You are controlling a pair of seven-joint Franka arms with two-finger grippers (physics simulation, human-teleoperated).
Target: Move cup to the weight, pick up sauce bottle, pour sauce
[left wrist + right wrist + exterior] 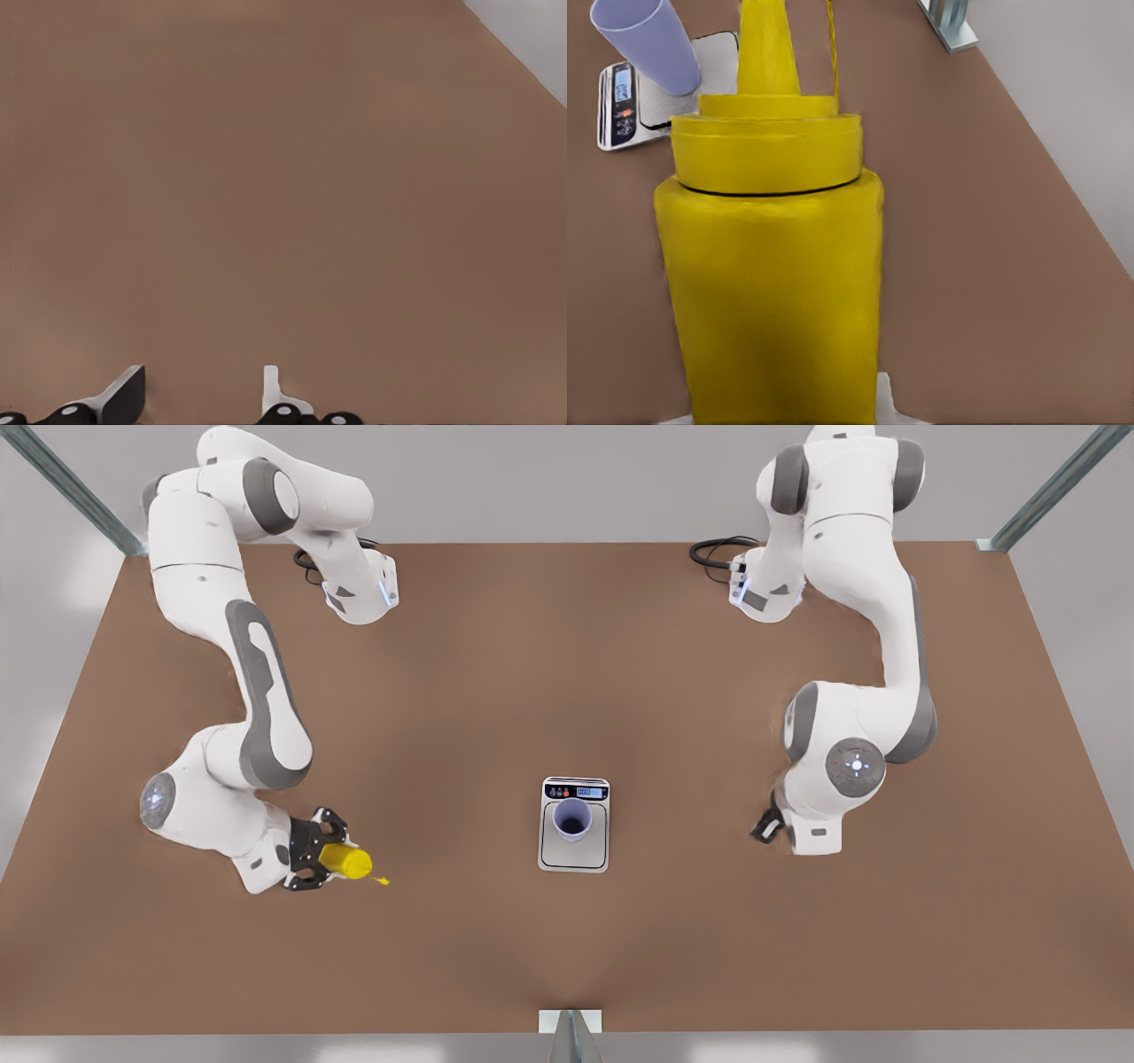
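the right gripper [321, 856], at eight o'clock, clamps the bottle [346, 862], well apart from the cup [572, 818]. cup sits on the scale [574, 854] at centre, so pouring into it remains. the left gripper [199, 403] waits at three o'clock, fingers apart and empty.

Right gripper [326, 861] sits low at the front view's left, wrist bent so the black fingers [312, 884] point sideways toward table centre, clamped on the bottle [346, 862], which lies roughly horizontal. That arm folds back in an S. Left gripper [769, 825] at the front view's right hangs near the table, pointing down, fingers [120, 396] spread apart, nothing between them. That arm waits, elbow raised.
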